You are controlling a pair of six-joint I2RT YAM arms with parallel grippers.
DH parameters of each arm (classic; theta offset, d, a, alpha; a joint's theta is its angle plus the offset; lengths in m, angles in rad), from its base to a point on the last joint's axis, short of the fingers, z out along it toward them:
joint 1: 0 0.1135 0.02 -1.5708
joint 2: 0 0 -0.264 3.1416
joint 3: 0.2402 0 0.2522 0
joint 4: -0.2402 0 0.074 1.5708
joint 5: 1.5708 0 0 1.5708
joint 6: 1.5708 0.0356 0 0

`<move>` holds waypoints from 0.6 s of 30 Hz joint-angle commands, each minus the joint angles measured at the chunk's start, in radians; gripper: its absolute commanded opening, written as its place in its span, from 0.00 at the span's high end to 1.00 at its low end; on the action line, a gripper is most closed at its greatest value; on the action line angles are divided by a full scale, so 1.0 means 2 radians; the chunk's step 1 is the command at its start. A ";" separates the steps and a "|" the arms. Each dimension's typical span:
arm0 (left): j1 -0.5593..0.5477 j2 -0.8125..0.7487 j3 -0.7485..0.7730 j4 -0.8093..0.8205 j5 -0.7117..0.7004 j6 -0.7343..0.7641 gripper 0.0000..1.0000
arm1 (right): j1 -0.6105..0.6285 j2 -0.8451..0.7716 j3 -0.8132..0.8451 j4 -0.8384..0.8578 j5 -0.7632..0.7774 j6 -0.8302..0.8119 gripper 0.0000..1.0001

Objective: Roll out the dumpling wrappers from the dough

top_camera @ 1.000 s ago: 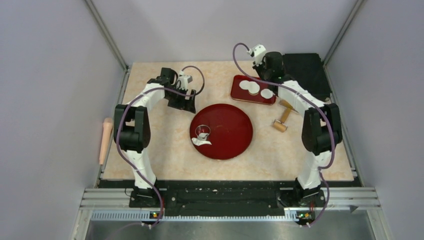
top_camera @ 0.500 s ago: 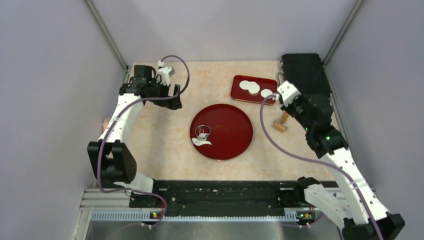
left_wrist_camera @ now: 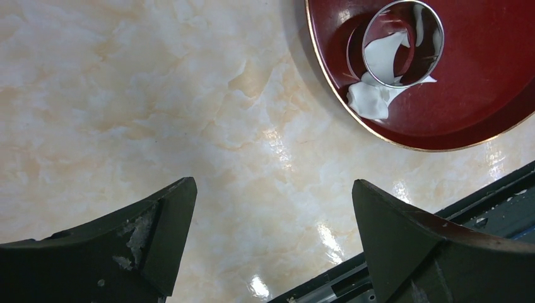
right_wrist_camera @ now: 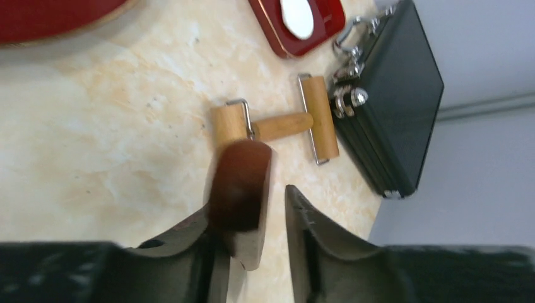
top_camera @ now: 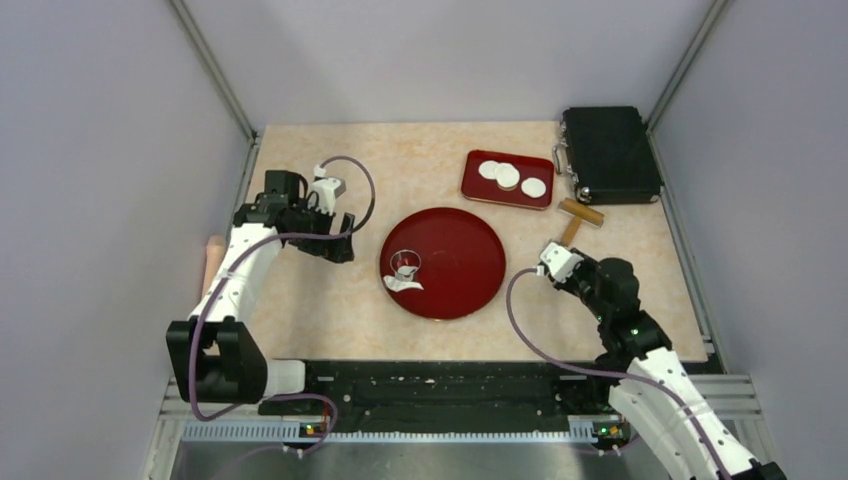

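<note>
Three round white dumpling wrappers (top_camera: 508, 177) lie on the rectangular red tray (top_camera: 475, 190); one wrapper (right_wrist_camera: 296, 16) shows in the right wrist view. A ragged white scrap of dough (top_camera: 405, 285) (left_wrist_camera: 372, 98) lies under and inside the metal ring (top_camera: 404, 264) (left_wrist_camera: 357, 50) on the left of the round red plate (top_camera: 460, 260) (left_wrist_camera: 479, 82). My left gripper (top_camera: 335, 238) (left_wrist_camera: 272, 183) hangs wide open and empty over bare table left of the plate. My right gripper (top_camera: 548, 258) (right_wrist_camera: 274, 183) hovers right of the plate, its jaws a narrow gap apart with a dark brown handle between them.
A wooden roller (top_camera: 577, 215) (right_wrist_camera: 281, 126) lies just beyond my right gripper, beside a black case (top_camera: 610, 155) (right_wrist_camera: 391, 101) at the far right. A pink rolling pin (top_camera: 212, 275) lies along the table's left edge. A dark rail (left_wrist_camera: 492, 202) borders the near edge.
Both arms have pulled back from the far side. The left gripper has come nearer, beside the plate's left edge. The right gripper has left the tray for the plate's right side.
</note>
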 commanded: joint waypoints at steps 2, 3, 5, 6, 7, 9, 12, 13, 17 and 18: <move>0.007 -0.028 0.001 0.018 0.002 0.015 0.01 | 0.004 -0.056 0.010 -0.063 -0.111 0.000 0.46; 0.007 -0.030 0.000 0.018 0.003 0.014 0.01 | 0.004 -0.060 0.013 -0.078 -0.126 -0.004 0.38; 0.018 -0.033 -0.003 0.021 0.006 0.013 0.01 | 0.004 -0.061 0.027 -0.116 -0.157 -0.015 0.14; 0.023 -0.035 -0.004 0.023 0.007 0.012 0.01 | 0.004 -0.061 0.037 -0.137 -0.172 -0.017 0.09; 0.025 -0.037 -0.003 0.025 0.008 0.010 0.01 | 0.004 -0.060 0.051 -0.159 -0.187 -0.017 0.06; 0.026 -0.041 -0.001 0.027 0.011 0.009 0.01 | 0.004 -0.058 0.085 -0.197 -0.216 -0.006 0.02; 0.026 -0.049 0.007 0.027 0.013 0.009 0.01 | 0.004 -0.053 0.159 -0.241 -0.249 0.033 0.01; 0.026 -0.052 0.010 0.026 0.017 0.015 0.01 | 0.004 -0.052 0.180 -0.249 -0.256 0.050 0.01; 0.026 -0.061 0.036 0.006 0.032 0.024 0.01 | 0.004 -0.054 0.251 -0.248 -0.265 0.148 0.01; 0.026 -0.064 0.045 0.002 0.030 0.015 0.01 | 0.004 -0.056 0.265 -0.239 -0.266 0.177 0.01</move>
